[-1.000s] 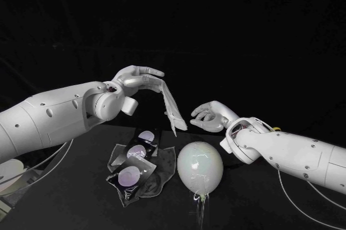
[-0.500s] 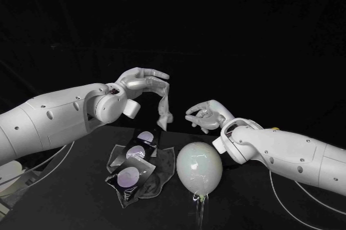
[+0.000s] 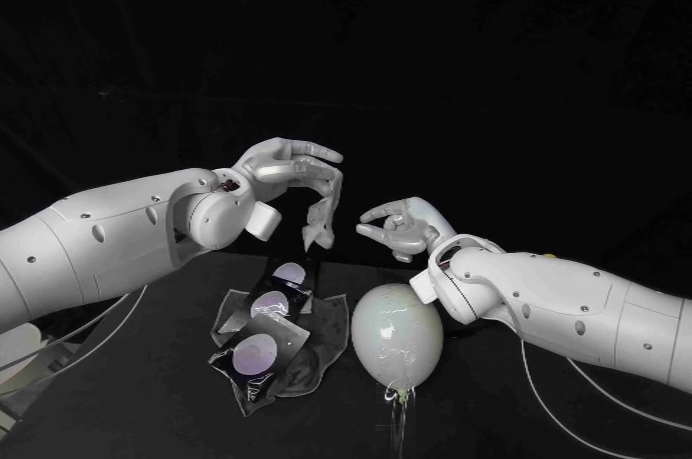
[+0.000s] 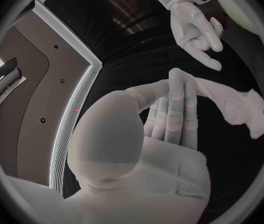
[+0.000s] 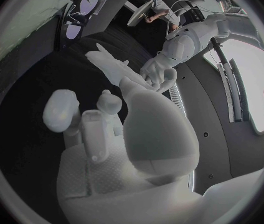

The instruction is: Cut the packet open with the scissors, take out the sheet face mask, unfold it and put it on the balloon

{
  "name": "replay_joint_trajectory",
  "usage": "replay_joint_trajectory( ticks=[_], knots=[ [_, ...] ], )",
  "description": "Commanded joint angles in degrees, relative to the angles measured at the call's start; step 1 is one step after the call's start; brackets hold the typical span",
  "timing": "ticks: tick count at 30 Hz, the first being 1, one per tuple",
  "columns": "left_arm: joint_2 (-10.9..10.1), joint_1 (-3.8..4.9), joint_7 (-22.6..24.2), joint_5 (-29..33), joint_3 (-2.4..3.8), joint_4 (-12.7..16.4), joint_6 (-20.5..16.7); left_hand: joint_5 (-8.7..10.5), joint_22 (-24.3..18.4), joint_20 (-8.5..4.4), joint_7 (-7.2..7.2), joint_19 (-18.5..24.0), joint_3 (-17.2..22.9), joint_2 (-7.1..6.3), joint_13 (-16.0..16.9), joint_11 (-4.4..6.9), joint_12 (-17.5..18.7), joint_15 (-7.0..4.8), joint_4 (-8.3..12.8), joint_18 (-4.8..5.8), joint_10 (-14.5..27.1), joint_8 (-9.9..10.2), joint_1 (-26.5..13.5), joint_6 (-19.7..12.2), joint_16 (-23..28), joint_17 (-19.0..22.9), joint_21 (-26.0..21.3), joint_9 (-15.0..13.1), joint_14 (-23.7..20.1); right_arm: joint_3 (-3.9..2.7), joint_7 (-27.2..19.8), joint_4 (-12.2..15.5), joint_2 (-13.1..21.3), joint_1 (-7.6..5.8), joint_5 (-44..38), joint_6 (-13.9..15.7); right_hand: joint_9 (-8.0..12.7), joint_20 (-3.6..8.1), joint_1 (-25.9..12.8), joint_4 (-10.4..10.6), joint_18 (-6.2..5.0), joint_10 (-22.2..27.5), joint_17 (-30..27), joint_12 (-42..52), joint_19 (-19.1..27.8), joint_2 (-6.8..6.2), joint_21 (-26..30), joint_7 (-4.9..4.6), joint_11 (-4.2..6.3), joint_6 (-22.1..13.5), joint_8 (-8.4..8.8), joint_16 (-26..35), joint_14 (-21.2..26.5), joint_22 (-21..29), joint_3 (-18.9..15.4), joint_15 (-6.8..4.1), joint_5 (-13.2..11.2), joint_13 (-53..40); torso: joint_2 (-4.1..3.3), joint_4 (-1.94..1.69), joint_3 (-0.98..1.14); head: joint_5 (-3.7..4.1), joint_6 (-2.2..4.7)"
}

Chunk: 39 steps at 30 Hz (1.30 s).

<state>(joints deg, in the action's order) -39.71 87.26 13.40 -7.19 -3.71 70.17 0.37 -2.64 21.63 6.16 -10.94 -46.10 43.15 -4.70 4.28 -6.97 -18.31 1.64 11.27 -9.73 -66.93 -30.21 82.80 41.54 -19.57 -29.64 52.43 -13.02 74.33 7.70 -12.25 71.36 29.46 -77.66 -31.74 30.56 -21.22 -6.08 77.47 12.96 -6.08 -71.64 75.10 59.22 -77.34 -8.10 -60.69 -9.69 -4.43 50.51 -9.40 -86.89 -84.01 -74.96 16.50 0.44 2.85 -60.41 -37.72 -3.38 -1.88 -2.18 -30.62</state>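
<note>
Where the black surface (image 3: 462, 409) spreads across the near ground, two white arms reach over it: the left arm (image 3: 101, 249) from the left and the right arm (image 3: 577, 314) from the right. Both arms are raised clear of the surface.

The pale balloon (image 3: 397, 339) lies on the surface near the middle, under the right arm's wrist, with its knotted end pointing toward the near edge. Just to its left lies the dark, crumpled packet (image 3: 267, 344), open and flattened, with pale ovals showing on it. Packet and balloon lie close together; whether they touch cannot be told.

The left hand (image 3: 289, 169) is held above the far end of the packet, its fingers pressed together and pinching the sheet face mask (image 3: 320, 224) against the thumb. The left wrist view shows the same hold, with the fingers (image 4: 176, 109) side by side and the mask (image 4: 234, 107) trailing from them. The mask is folded and hangs in the air, touching neither surface nor balloon.

The right hand (image 3: 397, 227) hovers just right of the hanging mask and apart from it, above the far end of the balloon. Its fingers are curled inward and hold nothing.
</note>
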Motion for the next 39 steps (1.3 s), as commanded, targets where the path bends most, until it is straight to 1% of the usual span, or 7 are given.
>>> replay_joint_trajectory(
  ticks=[1, 17, 23, 26, 34, 37, 39],
  knots=[
    [0.3, -0.06, 0.18, -0.33, 0.05, 0.96, 2.45, -0.21, 0.18, -0.1, -0.49, -0.49, -0.02, 0.33, 4.37, 0.48, -1.25, -0.13, -0.13, -0.94, -0.12, -0.38, 0.81, -0.21, -0.46, -0.39, 0.51, -0.09, 0.65, -0.03, -1.21, -0.34, -0.57, -0.04, -0.28, -1.46, 0.03, -0.55, 0.77, 0.2, 0.86, -0.29, 9.97, 2.51, -0.17, 0.14, -0.89, -0.15, -0.48, -0.58, 0.36, -0.6, -3.89, -6.29, -0.87, 0.52, -0.09, -2.31, 0.04, 0.02, 0.01, 0.03, -0.04],
    [-0.11, -0.13, -0.27, -0.49, 0.04, 2.52, 4.04, -0.2, 1.41, -0.9, -0.08, -2.96, 0.08, 0.11, 4.73, 0.95, -1.56, -0.98, -0.41, -0.97, 0.08, -0.71, 0.57, -0.29, -3.84, -4.0, 3.58, 0.05, 4.28, -0.04, -0.69, -2.61, -2.62, -0.03, -2.05, -1.75, 0.42, -1.37, 2.49, 1.12, 0.94, -1.79, 11.91, 9.56, 0.0, 0.65, -2.46, -0.72, -1.19, -4.18, 2.6, -1.73, -4.62, -7.8, -4.33, 1.21, -0.11, -8.71, -0.01, -0.03, -0.02, 0.18, -0.16],
    [-0.26, -0.13, -0.35, -0.2, 0.04, 3.79, 4.74, -0.2, 1.58, -0.98, -0.03, -3.16, 0.22, 0.05, 4.78, 1.0, -1.59, -1.05, -0.48, -0.96, 0.07, -0.78, 0.48, -0.3, -4.38, -4.72, 4.0, 0.08, 4.45, -0.04, 0.6, -3.34, -2.74, -0.03, -3.38, -1.34, 0.2, -1.53, 4.07, 0.92, 1.09, -2.36, 12.47, 11.0, -0.38, 1.89, -3.55, -0.99, -1.37, -3.69, 2.53, -2.02, -4.87, -8.28, -4.42, 1.37, -0.11, -9.93, 0.05, 0.05, -0.03, 0.13, -0.23],
    [-0.31, -0.13, -0.38, -0.17, 0.05, 4.15, 4.91, -0.21, 1.63, -1.02, -0.01, -3.21, 0.29, 0.03, 4.8, 1.02, -1.6, -1.07, -0.5, -0.97, 0.07, -0.81, 0.45, -0.3, -4.58, -5.02, 4.15, 0.09, 4.45, -0.04, 0.82, -3.28, -2.83, -0.03, -3.84, -1.9, -1.39, -1.35, 6.05, 0.09, 1.27, -4.77, 13.58, 14.19, -1.11, 3.24, -5.17, 0.16, -0.47, 3.15, -1.26, -2.54, -5.39, -8.75, -3.86, 0.8, -0.09, -12.83, 0.07, 0.04, 0.03, 0.11, -0.25],
    [-0.31, -0.13, -0.39, -0.26, 0.05, 3.86, 4.71, -0.21, 1.65, -1.03, -0.01, -3.2, 0.32, 0.0, 4.81, 1.02, -1.6, -1.08, -0.49, -0.96, 0.08, -0.83, 0.45, -0.29, -4.64, -5.11, 4.18, 0.1, 4.44, -0.04, 0.89, -2.66, -3.0, -0.03, -4.67, -2.33, -1.64, -0.88, 6.38, 0.01, 1.51, -6.76, 14.28, 16.67, -1.75, 3.6, -6.58, 0.76, 0.09, 4.33, -1.99, -2.85, -5.71, -9.1, -3.91, 0.27, -0.1, -15.19, 0.04, 0.02, 0.04, 0.25, -0.19],
    [-0.25, -0.13, -0.39, -0.36, 0.05, 3.49, 4.54, -0.21, 1.65, -1.03, -0.01, -3.2, 0.32, 0.0, 4.81, 1.02, -1.6, -1.08, -0.49, -0.96, 0.08, -0.83, 0.45, -0.29, -4.64, -5.11, 4.18, 0.1, 4.44, -0.04, 0.8, -2.44, -2.79, -0.03, -4.87, -1.93, -2.31, -0.35, 7.24, -0.44, 1.8, -7.91, 14.9, 17.98, -2.63, 4.36, -8.37, 2.01, 1.08, 6.95, -3.7, -3.11, -5.99, -9.53, -3.53, -0.47, -0.08, -16.43, 0.03, 0.02, 0.01, 0.26, -0.21],
    [-0.23, -0.13, -0.38, -0.42, 0.05, 3.3, 4.44, -0.21, 1.65, -1.03, -0.01, -3.2, 0.32, 0.0, 4.81, 1.02, -1.6, -1.08, -0.49, -0.96, 0.08, -0.83, 0.45, -0.29, -4.64, -5.11, 4.18, 0.1, 4.44, -0.04, 0.78, -2.28, -2.58, -0.03, -4.99, -1.66, -2.51, -0.18, 7.35, -0.52, 1.83, -8.08, 14.9, 18.16, -2.72, 4.48, -8.56, 2.31, 1.33, 7.53, -4.15, -3.11, -5.99, -9.57, -3.49, -0.68, -0.08, -16.61, 0.04, 0.04, 0.0, 0.25, -0.23]
  ],
)
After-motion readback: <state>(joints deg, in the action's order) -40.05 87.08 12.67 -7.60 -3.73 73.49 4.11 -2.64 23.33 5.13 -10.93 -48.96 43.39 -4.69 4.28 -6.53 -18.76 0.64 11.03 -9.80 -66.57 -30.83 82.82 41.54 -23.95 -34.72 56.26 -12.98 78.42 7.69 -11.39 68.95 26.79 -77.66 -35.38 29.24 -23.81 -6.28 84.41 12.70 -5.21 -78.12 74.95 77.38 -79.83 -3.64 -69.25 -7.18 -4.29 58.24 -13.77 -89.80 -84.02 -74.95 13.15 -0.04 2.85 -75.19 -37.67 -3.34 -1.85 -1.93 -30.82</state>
